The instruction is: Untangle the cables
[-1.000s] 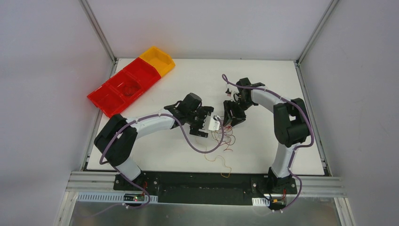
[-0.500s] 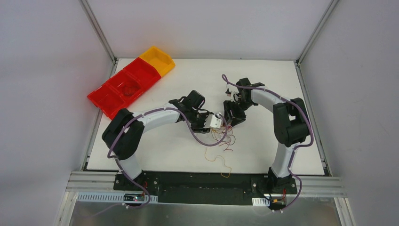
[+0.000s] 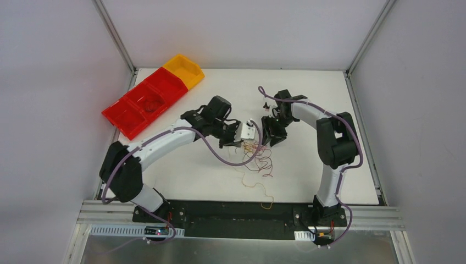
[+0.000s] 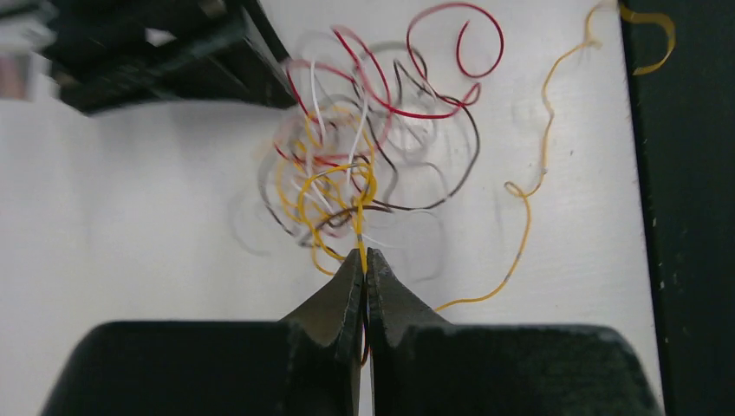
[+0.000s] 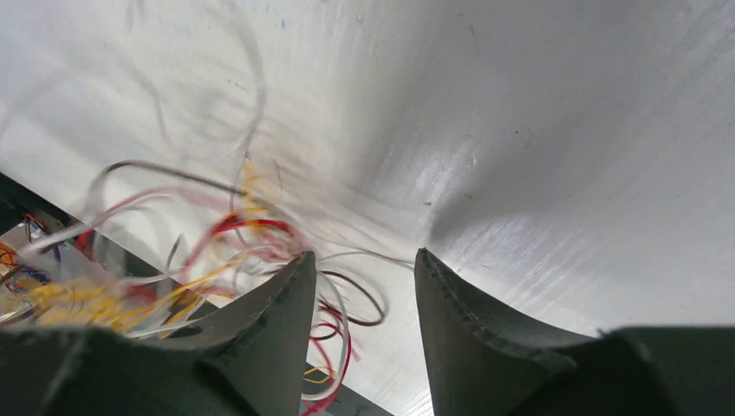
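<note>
The cables [image 3: 258,157] are a loose ball of thin red, yellow, white and dark wires in the middle of the white table [image 3: 181,170]. In the left wrist view the ball [image 4: 355,165] lies just ahead of my left gripper [image 4: 364,258], which is shut on a yellow wire from the ball's near side. My left gripper [image 3: 247,141] sits at the ball's far-left edge. My right gripper [image 3: 270,139] is open at its far-right edge. Its fingers [image 5: 276,299] straddle white, dark and red loops [image 5: 347,303]. One yellow strand [image 4: 530,199] trails loose towards the near edge.
A row of red bins with an orange one [image 3: 151,99] lies tilted at the table's back left corner. The loose yellow strand [image 3: 262,193] reaches the black front rail [image 3: 231,212]. Frame posts stand at the back corners.
My left gripper has shut on the yellow wire and moved up, drawing the wire up with it. The right gripper has barely shifted.
</note>
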`<control>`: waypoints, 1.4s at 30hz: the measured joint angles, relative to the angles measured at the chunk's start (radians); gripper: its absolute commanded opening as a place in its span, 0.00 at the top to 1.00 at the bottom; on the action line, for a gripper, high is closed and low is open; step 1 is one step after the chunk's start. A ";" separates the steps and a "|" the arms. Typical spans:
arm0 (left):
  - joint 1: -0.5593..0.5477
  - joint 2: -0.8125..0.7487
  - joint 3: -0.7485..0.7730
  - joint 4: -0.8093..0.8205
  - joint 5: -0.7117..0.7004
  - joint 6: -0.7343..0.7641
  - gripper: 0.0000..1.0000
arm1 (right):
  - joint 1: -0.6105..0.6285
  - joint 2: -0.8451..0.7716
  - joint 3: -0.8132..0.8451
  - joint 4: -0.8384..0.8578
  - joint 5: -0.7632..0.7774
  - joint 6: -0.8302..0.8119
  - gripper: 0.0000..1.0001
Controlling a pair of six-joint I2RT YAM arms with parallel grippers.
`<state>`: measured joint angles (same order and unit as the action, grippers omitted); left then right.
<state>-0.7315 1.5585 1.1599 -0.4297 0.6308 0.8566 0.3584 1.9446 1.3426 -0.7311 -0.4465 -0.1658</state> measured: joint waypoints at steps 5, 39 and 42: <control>0.021 -0.114 0.122 -0.020 0.055 -0.177 1.00 | 0.018 0.007 0.000 -0.003 0.013 -0.001 0.76; 0.177 0.018 0.468 0.094 0.196 -1.025 1.00 | 0.051 -0.629 -0.142 0.685 -0.233 0.190 0.23; 0.197 0.024 0.468 0.119 0.216 -1.068 1.00 | 0.069 -0.630 -0.172 0.763 -0.215 0.175 0.28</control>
<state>-0.5346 1.5822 1.6283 -0.3111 0.8467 -0.2115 0.4274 1.3148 1.1709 0.0315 -0.6613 0.0090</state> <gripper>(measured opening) 0.002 0.768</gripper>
